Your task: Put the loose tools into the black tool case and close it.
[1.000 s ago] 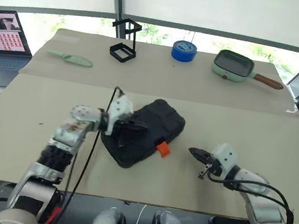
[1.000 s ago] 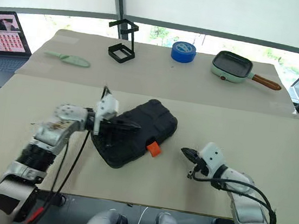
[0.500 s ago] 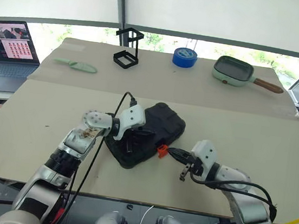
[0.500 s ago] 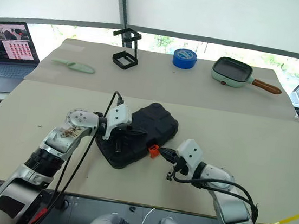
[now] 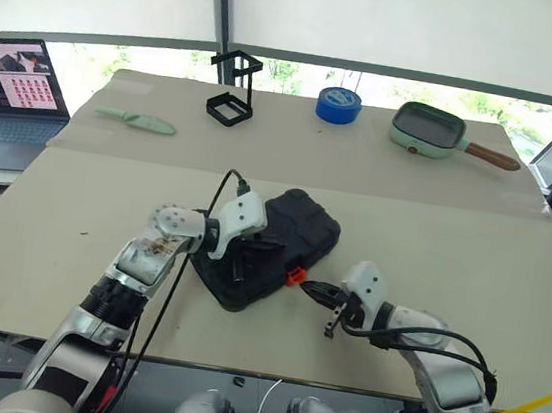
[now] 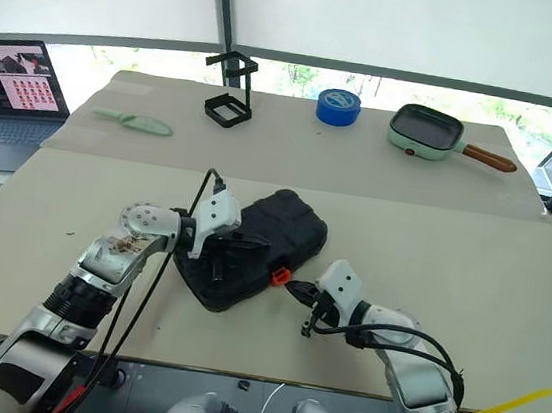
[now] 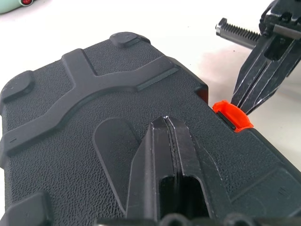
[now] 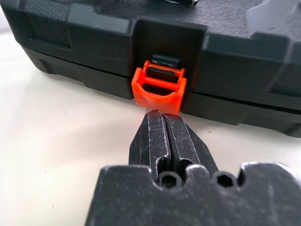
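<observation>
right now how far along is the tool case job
Done: the case lid is down and no loose tools lie on the table. In hand: the left gripper, shut, rests on the lid, and the right gripper, shut, points its tips at the orange latch. Left: the latch looks unfastened, flap hanging out, so it needs pressing shut.

black tool case (image 7: 89, 117): matt black plastic, pebbled shell with smooth raised ribs | latch (image 8: 159, 88): smooth orange plastic, slight sheen | right gripper (image 8: 162, 123): dark scuffed, scratched fingers | left gripper (image 7: 165, 129): smooth black fingers | table (image 5: 432, 246): matt beige, smooth
</observation>
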`<move>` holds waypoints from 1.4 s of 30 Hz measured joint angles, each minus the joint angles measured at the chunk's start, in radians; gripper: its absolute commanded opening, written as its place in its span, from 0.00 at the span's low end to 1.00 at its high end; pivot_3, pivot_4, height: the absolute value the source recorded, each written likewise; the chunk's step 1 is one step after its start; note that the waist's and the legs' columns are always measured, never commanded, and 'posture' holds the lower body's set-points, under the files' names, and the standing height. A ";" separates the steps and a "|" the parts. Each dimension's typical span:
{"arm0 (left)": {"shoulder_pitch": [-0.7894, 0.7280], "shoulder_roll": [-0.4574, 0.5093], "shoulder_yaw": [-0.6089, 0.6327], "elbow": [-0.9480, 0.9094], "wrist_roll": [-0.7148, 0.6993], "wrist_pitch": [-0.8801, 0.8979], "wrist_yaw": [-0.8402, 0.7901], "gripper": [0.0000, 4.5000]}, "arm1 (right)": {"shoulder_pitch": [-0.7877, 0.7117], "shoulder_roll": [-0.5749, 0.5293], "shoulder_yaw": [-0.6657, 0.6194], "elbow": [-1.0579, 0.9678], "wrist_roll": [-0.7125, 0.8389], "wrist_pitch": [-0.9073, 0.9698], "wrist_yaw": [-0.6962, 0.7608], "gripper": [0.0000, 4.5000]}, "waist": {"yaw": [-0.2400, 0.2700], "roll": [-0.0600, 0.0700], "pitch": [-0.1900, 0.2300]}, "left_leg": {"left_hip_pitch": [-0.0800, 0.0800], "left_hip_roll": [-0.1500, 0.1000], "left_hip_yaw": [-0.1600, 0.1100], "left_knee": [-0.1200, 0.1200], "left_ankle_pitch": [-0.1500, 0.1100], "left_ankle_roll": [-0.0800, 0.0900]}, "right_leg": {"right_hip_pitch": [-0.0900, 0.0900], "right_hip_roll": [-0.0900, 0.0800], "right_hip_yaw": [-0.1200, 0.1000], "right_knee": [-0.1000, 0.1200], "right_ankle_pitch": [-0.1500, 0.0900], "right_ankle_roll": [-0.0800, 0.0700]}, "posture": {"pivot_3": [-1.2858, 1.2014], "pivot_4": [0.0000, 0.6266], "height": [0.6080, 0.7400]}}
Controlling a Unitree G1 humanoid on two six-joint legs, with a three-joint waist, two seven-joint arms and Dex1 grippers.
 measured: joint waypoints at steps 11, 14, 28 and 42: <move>0.010 0.003 0.011 -0.020 -0.002 0.032 0.010 0.00 | -0.022 0.081 0.035 0.083 -0.055 -0.081 -0.004 0.00 | -0.004 -0.001 0.000 | 0.000 0.000 0.000 -0.002 0.001 -0.003 | -0.001 0.000 0.000 0.000 0.000 0.000 | 0.52 0.24 1.00; 0.015 0.003 0.011 -0.027 -0.002 0.035 0.010 0.00 | -0.020 0.063 0.035 0.077 -0.068 -0.095 0.001 0.00 | -0.003 -0.001 0.000 | 0.000 0.000 0.000 -0.004 0.001 -0.003 | -0.001 0.000 0.000 0.000 -0.001 0.000 | 0.52 0.24 1.00; 0.022 0.003 0.011 -0.043 -0.002 0.036 0.006 0.00 | -0.020 0.041 0.018 0.023 -0.079 -0.073 0.000 0.00 | -0.002 -0.002 0.001 | 0.000 0.000 -0.001 -0.006 0.002 -0.003 | -0.002 0.000 0.000 0.000 -0.003 -0.001 | 0.52 0.24 1.00; 0.022 -0.002 0.011 -0.042 -0.002 0.036 0.002 0.00 | -0.019 0.014 -0.015 -0.033 -0.053 -0.033 0.014 0.00 | -0.004 -0.002 0.001 | -0.001 0.000 -0.002 -0.007 0.002 -0.004 | -0.004 0.000 0.000 0.000 -0.003 -0.001 | 0.52 0.24 1.00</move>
